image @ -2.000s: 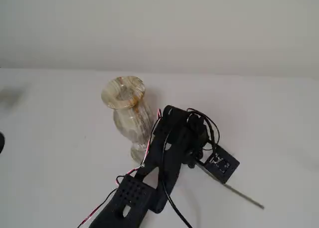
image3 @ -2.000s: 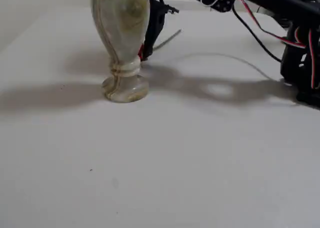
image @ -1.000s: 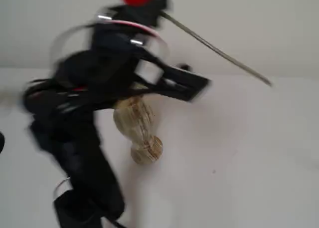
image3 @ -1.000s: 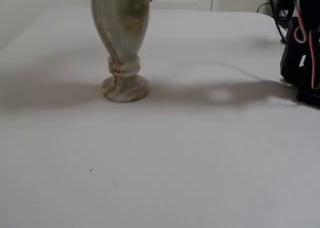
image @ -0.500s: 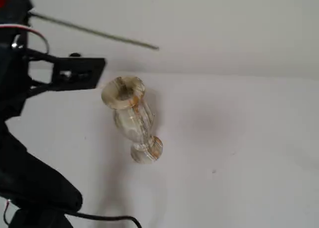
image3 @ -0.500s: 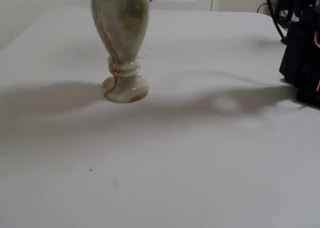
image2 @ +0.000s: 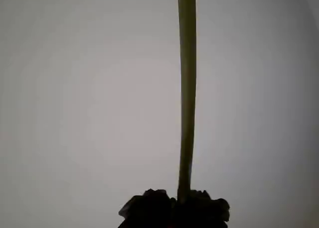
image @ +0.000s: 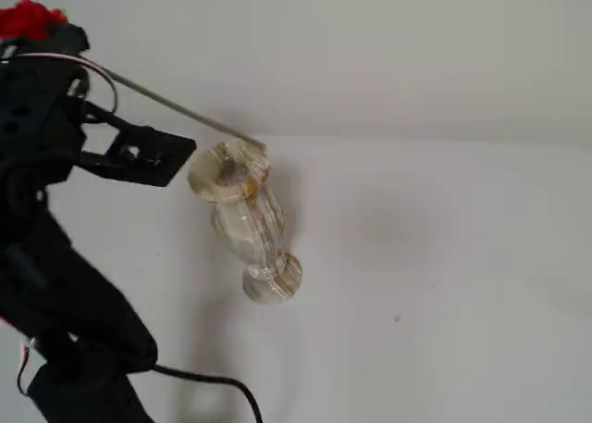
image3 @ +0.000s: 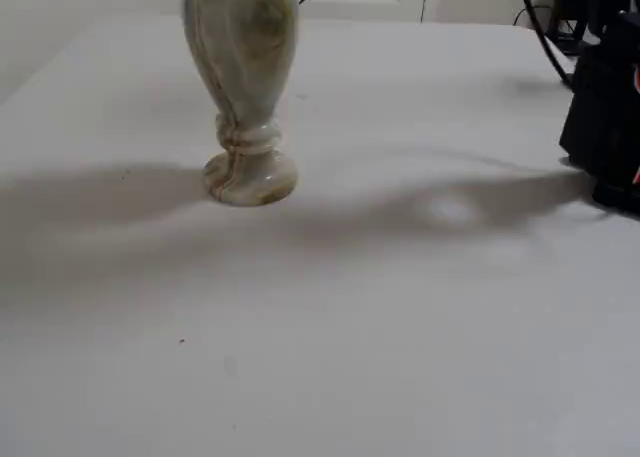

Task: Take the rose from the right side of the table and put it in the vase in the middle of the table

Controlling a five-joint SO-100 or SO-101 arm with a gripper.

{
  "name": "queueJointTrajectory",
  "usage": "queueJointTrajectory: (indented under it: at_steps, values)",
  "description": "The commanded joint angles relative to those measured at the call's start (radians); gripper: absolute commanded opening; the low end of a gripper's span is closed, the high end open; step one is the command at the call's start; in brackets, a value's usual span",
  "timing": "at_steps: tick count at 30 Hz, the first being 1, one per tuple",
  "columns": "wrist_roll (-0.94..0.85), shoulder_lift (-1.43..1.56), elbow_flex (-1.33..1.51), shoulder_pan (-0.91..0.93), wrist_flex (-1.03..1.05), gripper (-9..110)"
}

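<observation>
White tabletop [image: 444,284] everywhere, plain and bare, with only the marbled vase [image: 248,221] standing upright on its small foot. Nearest the lens in a fixed view, the black arm fills the left edge, and up at about ten o'clock the red bloom of the rose [image: 30,18] peeks over its top. The gripper [image2: 174,208] looks clamped on the rose close to the bloom, though how tightly the jaws sit I cannot tell. From there the thin stem runs out toward four o'clock, its far tip right at the vase's flared rim, touching or just over it, hard to call. Wrist view confirms it: stem shooting straight up to twelve o'clock from the grip. Everything turns on that stem line: I'd say the tip wants steering over the mouth before the lowering begins.
</observation>
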Motion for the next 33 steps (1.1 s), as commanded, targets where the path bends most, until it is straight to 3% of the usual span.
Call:
queueJointTrajectory:
  at_steps: [1,15,33]
  values:
    - [0.037,-0.009,-0.031,-0.017,0.000,0]
    - [0.025,0.058,-0.032,-0.141,0.092,0]
    - [0.032,-0.026,-0.032,-0.089,0.172,1]
